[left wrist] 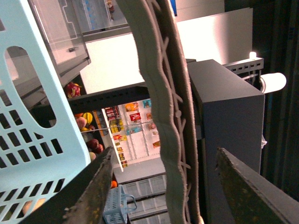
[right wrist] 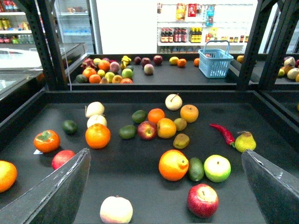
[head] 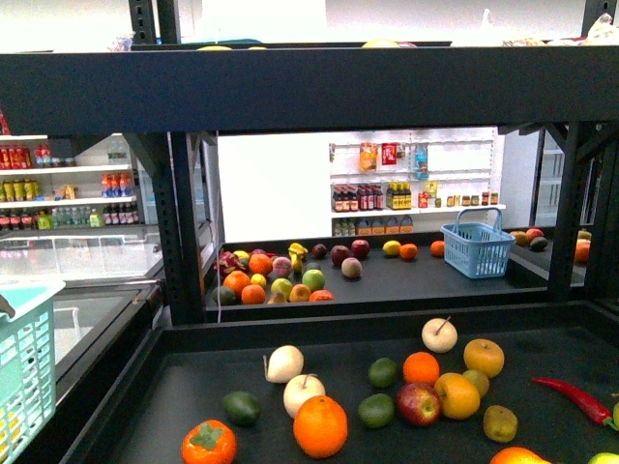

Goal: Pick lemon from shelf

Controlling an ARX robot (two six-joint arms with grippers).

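Note:
The lemon [right wrist: 173, 164] is an oval yellow-orange fruit with a pointed nub. It lies on the shelf's [right wrist: 140, 191] dark lower tray beside a green avocado [right wrist: 195, 169]. Only its top shows at the bottom edge of the front view [head: 517, 456]. My right gripper [right wrist: 166, 205] hovers open over the tray's near side, fingers wide apart, and the lemon is ahead between them and untouched. My left gripper [left wrist: 168, 196] is open beside a pale blue basket [left wrist: 28, 130]. A beige ribbed band [left wrist: 159, 93] runs between its fingers. Only a tip of my left gripper shows in the front view.
Around the lemon lie a green apple [right wrist: 217, 168], a red apple [right wrist: 202, 200], a pale fruit [right wrist: 116, 209], oranges, a pear [right wrist: 245, 141] and a red chili [right wrist: 223, 133]. The far tray holds more fruit, a bright yellow one [head: 391, 248] and a blue basket [head: 478, 246]. Black uprights [head: 184, 227] flank the tray.

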